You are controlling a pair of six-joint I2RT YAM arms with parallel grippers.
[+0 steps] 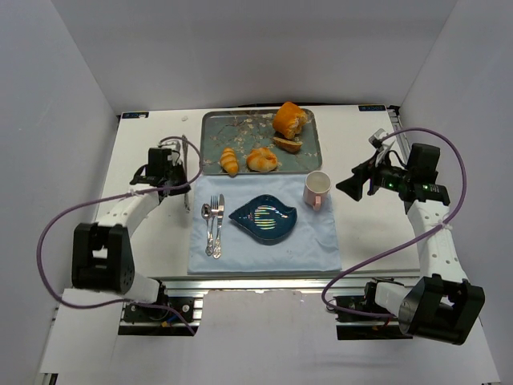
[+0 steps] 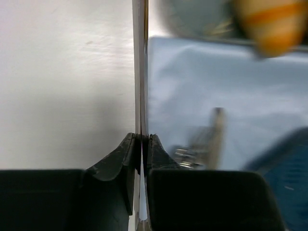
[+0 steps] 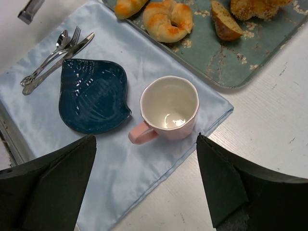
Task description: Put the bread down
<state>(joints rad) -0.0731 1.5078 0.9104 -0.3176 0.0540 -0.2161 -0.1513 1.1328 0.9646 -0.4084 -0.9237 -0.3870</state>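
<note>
The bread (image 1: 261,159) is a round knotted golden bun lying on the floral metal tray (image 1: 216,128) at the back; the right wrist view shows the bread (image 3: 167,19) at its top edge. My left gripper (image 1: 182,178) stands left of the blue cloth, well short of the tray, shut on a thin upright metal utensil (image 1: 186,160). In the left wrist view the left gripper (image 2: 140,137) pinches that utensil (image 2: 140,72) edge-on. My right gripper (image 1: 346,188) hovers open just right of the pink cup (image 1: 317,190); the right gripper (image 3: 145,138) holds nothing.
On the tray are also a small elongated roll (image 1: 229,160), an orange loaf (image 1: 288,119) and its cut slice (image 1: 288,144). A blue cloth (image 1: 321,249) carries a dark blue leaf-shaped plate (image 1: 263,218), the cup and cutlery (image 1: 213,226). White walls enclose the table.
</note>
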